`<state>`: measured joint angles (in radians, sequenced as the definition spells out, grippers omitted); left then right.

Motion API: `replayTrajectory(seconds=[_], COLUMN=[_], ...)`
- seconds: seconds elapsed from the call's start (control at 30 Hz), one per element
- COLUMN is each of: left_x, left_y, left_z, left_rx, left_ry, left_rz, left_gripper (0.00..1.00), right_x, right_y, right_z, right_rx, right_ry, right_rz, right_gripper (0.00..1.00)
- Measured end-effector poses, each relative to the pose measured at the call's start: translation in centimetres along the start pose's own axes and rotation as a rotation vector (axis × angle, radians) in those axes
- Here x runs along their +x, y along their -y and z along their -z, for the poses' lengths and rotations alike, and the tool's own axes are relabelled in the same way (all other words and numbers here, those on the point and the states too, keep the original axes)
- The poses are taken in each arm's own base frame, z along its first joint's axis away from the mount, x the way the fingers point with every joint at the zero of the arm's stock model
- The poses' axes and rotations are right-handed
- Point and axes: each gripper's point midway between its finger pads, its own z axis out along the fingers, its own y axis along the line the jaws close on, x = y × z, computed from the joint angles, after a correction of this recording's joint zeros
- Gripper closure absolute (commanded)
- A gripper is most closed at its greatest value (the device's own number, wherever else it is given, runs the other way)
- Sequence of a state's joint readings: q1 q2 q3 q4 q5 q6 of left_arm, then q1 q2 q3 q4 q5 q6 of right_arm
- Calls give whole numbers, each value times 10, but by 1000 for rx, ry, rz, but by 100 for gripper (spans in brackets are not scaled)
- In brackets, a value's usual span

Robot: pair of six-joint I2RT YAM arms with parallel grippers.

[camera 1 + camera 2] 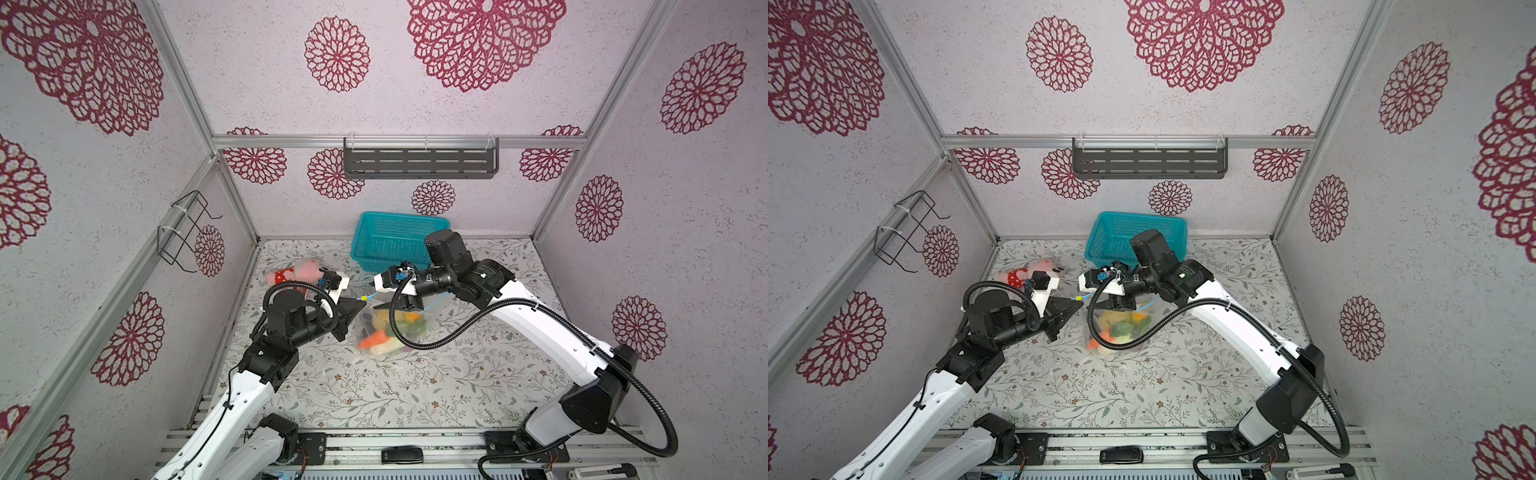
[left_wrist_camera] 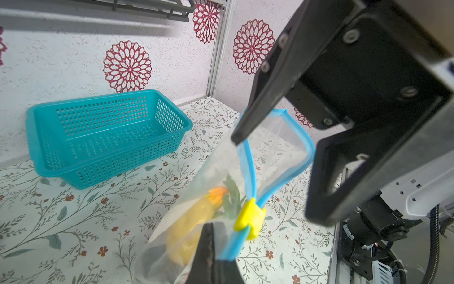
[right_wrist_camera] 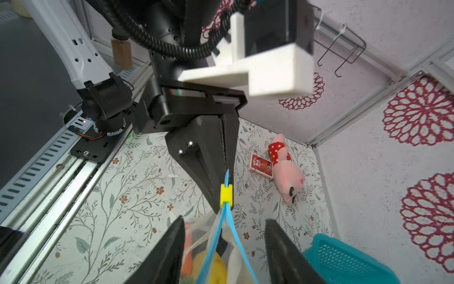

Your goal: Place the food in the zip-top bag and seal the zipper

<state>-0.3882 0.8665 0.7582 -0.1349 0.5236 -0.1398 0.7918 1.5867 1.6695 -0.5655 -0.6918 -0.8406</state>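
In both top views the zip-top bag [image 1: 360,328] stands mid-table with the food [image 1: 369,341] inside. The teal basket [image 1: 386,239] is just beyond it, and bare table [image 1: 415,395] lies on the near side.

In the left wrist view the zipper [image 2: 249,159] gapes in a loop past its yellow slider [image 2: 249,217]. The right gripper [image 2: 276,178] stands spread, one finger on either side of that mouth.

In the right wrist view the left gripper [image 3: 224,172] is pinched closed on the zipper's left end. The plush toy [image 3: 287,169] lies well apart, far left.

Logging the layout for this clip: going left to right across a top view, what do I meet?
Wire rack → pink plush toy → zip-top bag → right arm's base. Basket left out: it overlaps the bag.
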Motion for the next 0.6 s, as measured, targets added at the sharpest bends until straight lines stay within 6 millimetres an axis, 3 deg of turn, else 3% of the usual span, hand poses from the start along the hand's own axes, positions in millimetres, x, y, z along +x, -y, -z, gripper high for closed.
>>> replayTrajectory(seconds=[0.3,0.6], left_x=[1,1], left_y=[1,2], left_z=[1,1], left_rx=[7,7], left_ry=[-4,-4], left_rz=[0,1], left_gripper=[100,100], right_x=[1,-6], right_y=[-8,-3], right_z=[-13,-15], right_rx=[-27,-7], right_ry=[-58,-65], right_rz=[12,31], right_gripper=[73,78])
